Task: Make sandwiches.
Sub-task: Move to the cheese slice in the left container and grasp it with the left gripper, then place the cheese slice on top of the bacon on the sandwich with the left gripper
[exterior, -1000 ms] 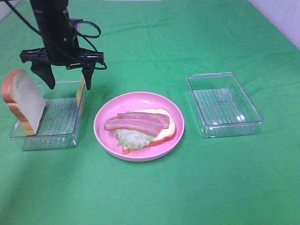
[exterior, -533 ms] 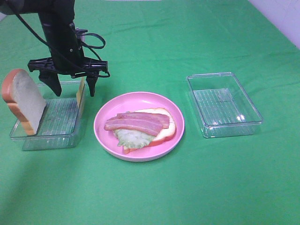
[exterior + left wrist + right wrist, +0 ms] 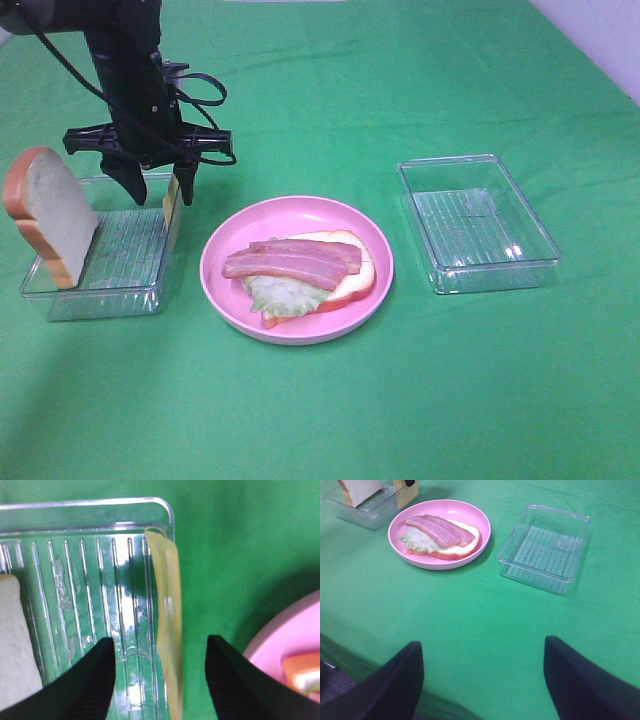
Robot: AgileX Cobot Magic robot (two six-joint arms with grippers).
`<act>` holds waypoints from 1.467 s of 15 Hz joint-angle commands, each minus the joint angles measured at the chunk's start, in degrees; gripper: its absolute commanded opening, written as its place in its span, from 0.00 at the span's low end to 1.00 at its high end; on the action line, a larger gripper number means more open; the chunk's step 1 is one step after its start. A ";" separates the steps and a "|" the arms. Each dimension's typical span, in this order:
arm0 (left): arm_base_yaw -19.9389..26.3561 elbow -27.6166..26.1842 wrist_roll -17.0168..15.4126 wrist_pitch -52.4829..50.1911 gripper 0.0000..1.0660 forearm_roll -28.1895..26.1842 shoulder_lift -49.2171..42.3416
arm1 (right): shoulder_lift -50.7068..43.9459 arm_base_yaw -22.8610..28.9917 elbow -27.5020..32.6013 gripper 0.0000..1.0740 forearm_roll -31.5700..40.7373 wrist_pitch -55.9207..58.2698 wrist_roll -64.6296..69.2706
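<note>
The half-built sandwich (image 3: pixel 300 275) (bread, lettuce, bacon) lies on the pink plate (image 3: pixel 222 250). Its cheese square (image 3: pixel 167 620) stands on edge against the clear tray (image 3: pixel 100 300) wall, untouched between the spread jaws of the left end effector (image 3: pixel 163 198). The right end effector (image 3: pixel 481 642) hangs spread over the desk (image 3: pixel 400 400).

I see my left claw (image 3: pixel 161 647) spread, one finger on each side of the yellow cheese slice (image 3: pixel 167 595), touching neither. The cheese stands on edge along the clear tray (image 3: pixel 100 502) wall nearest the pink plate (image 3: pixel 280 630). White bread (image 3: pixel 15 640) sits at the tray's opposite side.
</note>
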 commanded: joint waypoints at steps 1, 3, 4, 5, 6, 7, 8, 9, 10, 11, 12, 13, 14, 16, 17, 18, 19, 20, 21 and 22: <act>-0.23 0.06 -0.57 -0.69 0.40 0.00 -0.06 | -0.63 0.06 0.11 0.61 -0.11 -0.74 -0.63; -0.23 0.06 -0.57 -1.09 0.33 0.00 -0.06 | -0.63 0.06 0.11 0.61 -0.11 -0.74 -0.63; -0.23 0.06 -0.57 -1.55 0.28 0.00 -0.06 | -0.63 0.06 0.11 0.61 -0.11 -0.74 -0.63; -0.23 0.06 -0.57 -1.83 0.22 -0.11 -0.06 | -0.63 0.06 0.11 0.61 -0.11 -0.74 -0.63; -0.23 0.06 -0.63 -2.01 0.12 -0.11 -0.06 | -0.63 0.06 0.11 0.61 -0.11 -0.74 -0.63; -0.23 0.06 -0.63 -2.01 0.05 -0.11 -0.06 | -0.63 0.06 0.11 0.61 -0.11 -0.74 -0.63; -0.23 0.06 -0.63 -1.95 0.00 -0.23 -0.06 | -0.63 0.06 0.11 0.61 -0.11 -0.74 -0.63; -0.23 0.06 -0.63 -1.95 0.00 -0.29 -0.06 | -0.63 0.06 0.11 0.61 -0.11 -0.74 -0.63; -0.23 0.06 -0.63 -1.83 0.00 -0.34 -0.11 | -0.63 0.06 0.11 0.61 -0.11 -0.74 -0.63; -0.23 0.06 -0.63 -1.83 0.00 -0.34 -0.11 | -0.63 0.06 0.11 0.61 -0.11 -0.74 -0.63; -0.23 0.06 -0.29 -1.66 0.00 -1.26 -0.80 | -0.63 0.06 0.11 0.61 -0.11 -0.74 -0.63; -0.23 -0.06 0.80 -1.26 0.00 -2.69 -1.66 | -0.63 0.06 0.11 0.61 -0.11 -0.74 -0.63; -0.23 -0.06 4.24 -0.11 0.00 -7.33 -4.24 | -0.63 0.06 0.11 0.61 -0.11 -0.74 -0.63; -0.34 -0.06 7.96 -0.40 0.00 -12.66 -7.05 | -0.63 0.06 0.11 0.61 -0.11 -0.74 -0.63; -0.34 -0.06 7.96 -0.40 0.00 -12.66 -7.05 | -0.63 0.06 0.11 0.61 -0.11 -0.74 -0.63; -0.52 -0.06 10.03 -0.57 0.00 -15.58 -8.25 | -0.63 0.06 0.11 0.61 -0.11 -0.74 -0.63; -2.12 -0.06 14.50 -1.32 0.00 -21.14 -9.85 | -0.63 0.06 0.11 0.61 -0.11 -0.74 -0.63; -2.12 -0.06 14.50 -1.32 0.00 -21.14 -9.85 | -0.63 0.06 0.11 0.61 -0.11 -0.74 -0.63; -4.41 -0.06 18.74 -1.43 0.00 -25.32 -9.91 | -0.63 0.06 0.11 0.61 -0.11 -0.74 -0.63; -6.53 -0.06 21.03 -1.43 0.00 -26.30 -9.40 | -0.63 0.06 0.11 0.61 -0.11 -0.74 -0.63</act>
